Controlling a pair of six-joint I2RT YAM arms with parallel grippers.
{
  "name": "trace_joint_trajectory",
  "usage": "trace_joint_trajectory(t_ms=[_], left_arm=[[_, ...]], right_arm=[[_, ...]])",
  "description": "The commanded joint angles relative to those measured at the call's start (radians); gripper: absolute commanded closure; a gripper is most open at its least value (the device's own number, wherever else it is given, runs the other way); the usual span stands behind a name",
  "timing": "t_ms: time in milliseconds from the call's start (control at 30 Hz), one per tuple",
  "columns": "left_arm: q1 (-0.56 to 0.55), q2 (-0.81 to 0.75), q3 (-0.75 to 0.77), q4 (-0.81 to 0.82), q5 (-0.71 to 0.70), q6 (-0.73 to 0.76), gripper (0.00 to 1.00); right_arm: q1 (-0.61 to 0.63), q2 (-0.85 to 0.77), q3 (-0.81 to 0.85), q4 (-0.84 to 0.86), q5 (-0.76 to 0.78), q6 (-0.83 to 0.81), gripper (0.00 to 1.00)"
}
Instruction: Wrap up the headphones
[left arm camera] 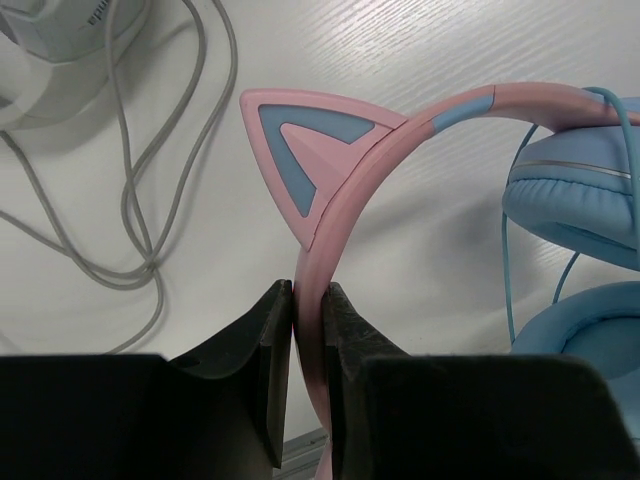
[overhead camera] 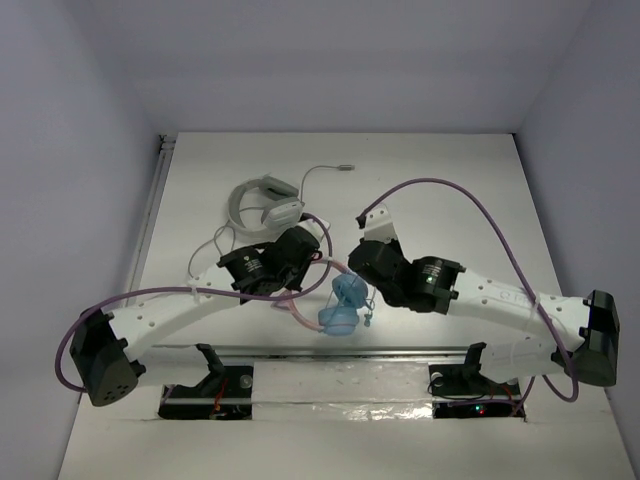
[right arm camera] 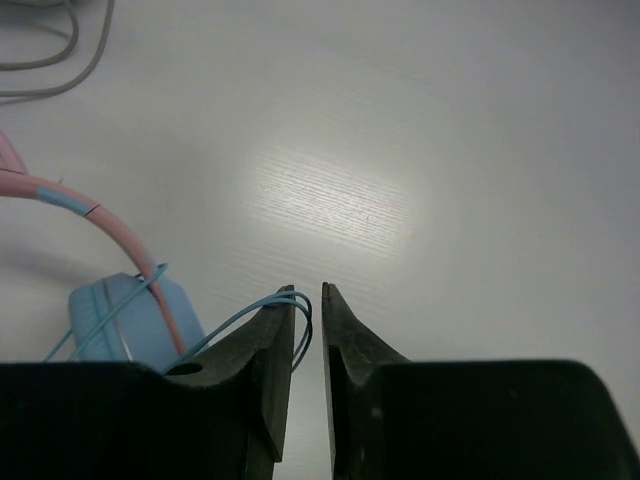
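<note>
Pink headband (left arm camera: 335, 190) sits clamped in my left gripper (left arm camera: 308, 300); my right gripper (right arm camera: 308, 295) stands slightly parted, blue cable (right arm camera: 235, 319) looped against one finger.

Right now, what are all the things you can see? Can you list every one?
cat-ear headphones: one, pink band and light blue cups, centre of the scene
thin cable: one, light blue, coming off the blue cups
bigger headphones: one, white-grey, farther back and left of centre
grey cable: one, light grey, in loops beside the bigger headphones
table: one, white, under everything
arms: two, white with black joints, reaching in from the near edge
left gripper: one, black, shut on the pink band below a cat ear
right gripper: one, black, jaws a little apart, thin cable looped at its tips
</note>
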Motion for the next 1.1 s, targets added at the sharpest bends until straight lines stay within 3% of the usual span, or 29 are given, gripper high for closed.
trace_joint_trajectory(t_ms=[0, 167, 300, 700, 933, 1067], left_arm=[[-0.002, -0.052, 0.089, -0.015, -0.011, 0.033, 1.00], [-0.002, -0.053, 0.126, -0.038, -0.005, 0.045, 1.00], [-0.002, -0.072, 0.126, -0.009, 0.095, 0.065, 1.00], [-0.002, -0.099, 0.182, -0.022, 0.155, 0.073, 1.00], [-0.002, -0.124, 0.195, -0.010, 0.221, 0.076, 1.00], [0.044, -0.133, 0.186, 0.004, 0.259, 0.085, 1.00]], right_arm=[[-0.024, -0.025, -0.005, 0.059, 0.048, -0.001, 0.77], [-0.068, -0.017, -0.004, 0.076, 0.010, 0.014, 0.69], [-0.109, 0.013, -0.016, 0.145, -0.018, 0.001, 0.69], [-0.229, 0.072, -0.113, 0.360, -0.207, 0.036, 0.71], [-0.274, 0.050, -0.168, 0.427, -0.282, 0.057, 0.87], [-0.320, 0.003, -0.211, 0.479, -0.367, 0.033, 0.92]])
